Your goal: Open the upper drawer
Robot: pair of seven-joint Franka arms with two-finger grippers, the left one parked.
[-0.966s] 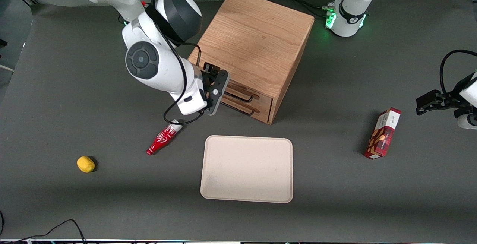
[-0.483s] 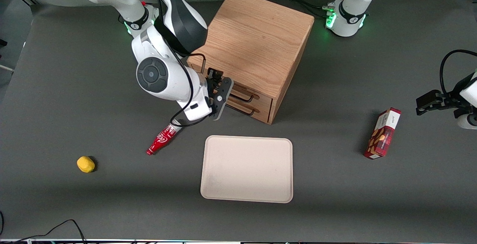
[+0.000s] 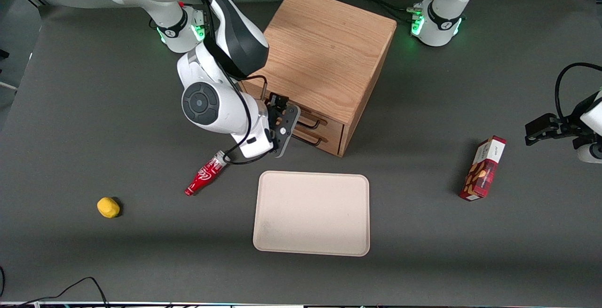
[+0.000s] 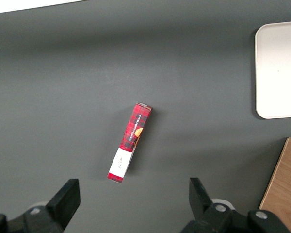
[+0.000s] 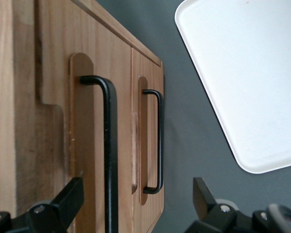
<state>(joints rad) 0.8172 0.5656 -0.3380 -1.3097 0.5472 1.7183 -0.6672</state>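
The dark grey table (image 3: 70, 110) carries the wooden cabinet (image 3: 324, 54) near its edge farthest from the front camera, midway along. A cream tray (image 3: 311, 213) lies nearer the camera than the cabinet. The upper drawer (image 3: 324, 121) is the top one of two in the cabinet's front, shut flush, with its black handle (image 5: 109, 145) lying beyond the spread fingers. The gripper (image 3: 283, 124) hovers just in front of that drawer, fingers (image 5: 63, 201) wide apart and touching nothing.
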